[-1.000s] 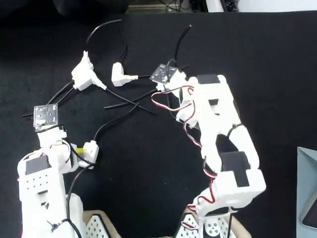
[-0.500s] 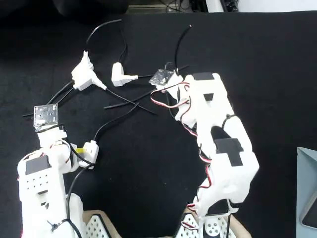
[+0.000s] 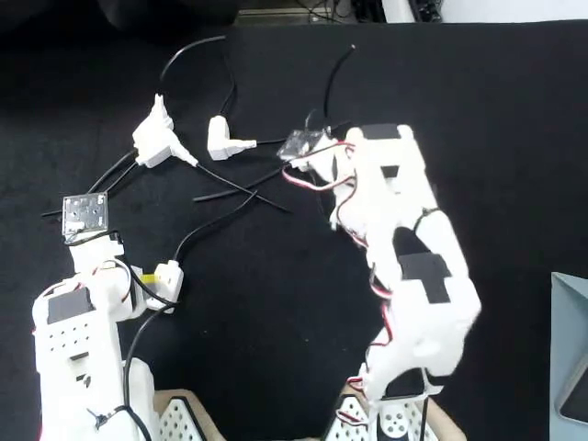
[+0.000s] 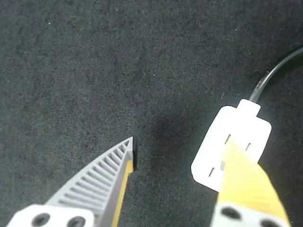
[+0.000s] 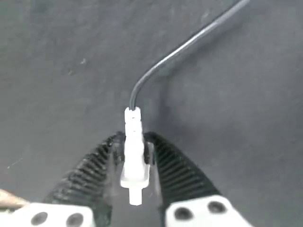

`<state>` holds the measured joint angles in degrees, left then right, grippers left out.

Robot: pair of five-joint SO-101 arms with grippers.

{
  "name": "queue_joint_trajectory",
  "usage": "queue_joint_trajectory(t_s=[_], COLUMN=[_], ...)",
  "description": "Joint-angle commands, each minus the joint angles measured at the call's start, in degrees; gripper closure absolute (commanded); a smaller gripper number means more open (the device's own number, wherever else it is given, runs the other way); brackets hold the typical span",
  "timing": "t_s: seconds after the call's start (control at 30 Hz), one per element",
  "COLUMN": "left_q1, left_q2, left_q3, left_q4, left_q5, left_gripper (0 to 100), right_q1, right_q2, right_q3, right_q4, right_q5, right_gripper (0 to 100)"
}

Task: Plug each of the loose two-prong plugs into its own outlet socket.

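My right gripper (image 5: 134, 142) is shut on a small white plug (image 5: 134, 163) whose black cable (image 5: 180, 49) runs away over the dark mat. From above, that gripper (image 3: 319, 156) sits at the table's middle back, beside a shiny square plate (image 3: 300, 142). My left gripper (image 4: 179, 144) is open near the front left. A white outlet socket (image 4: 230, 142) with a black cable lies at its yellow finger (image 4: 246, 177); nothing is between the fingers. The same socket (image 3: 168, 277) lies just right of the left arm. Two more white plug pieces (image 3: 154, 136) (image 3: 223, 140) lie at the back left.
Another shiny square plate (image 3: 85, 216) lies ahead of the left arm. Black cables (image 3: 234, 188) cross between the arms. A grey tray (image 3: 570, 354) stands at the right edge. The whole table is covered by a black mat (image 3: 496, 119).
The right arm has swung and tilted its wrist, and the shiny plate at its tip shifted slightly. The left arm has not moved.
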<state>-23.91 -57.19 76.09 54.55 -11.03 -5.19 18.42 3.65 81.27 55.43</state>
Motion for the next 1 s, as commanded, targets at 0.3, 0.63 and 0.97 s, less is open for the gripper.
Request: queue_joint_trajectory(t_s=[0.3,0.63,0.97], left_q1=[-0.40,0.75,9.71], left_q2=[-6.33,-32.53,-34.99], left_q3=[-6.81,-9.80,-4.79], left_q4=[6.33,16.26,9.85], left_q5=[0.44,0.53,8.26], left_gripper=[71,71,71], right_q1=[-9.93,-20.04,-35.52], right_q2=[-32.13,-55.87,-68.97], right_q3=[4.35,29.05,43.21], right_q4=[13.98,-5.36,-24.26], right_q5=[-16.88,-31.47,-45.89], right_gripper=[98.7,98.7,98.7])
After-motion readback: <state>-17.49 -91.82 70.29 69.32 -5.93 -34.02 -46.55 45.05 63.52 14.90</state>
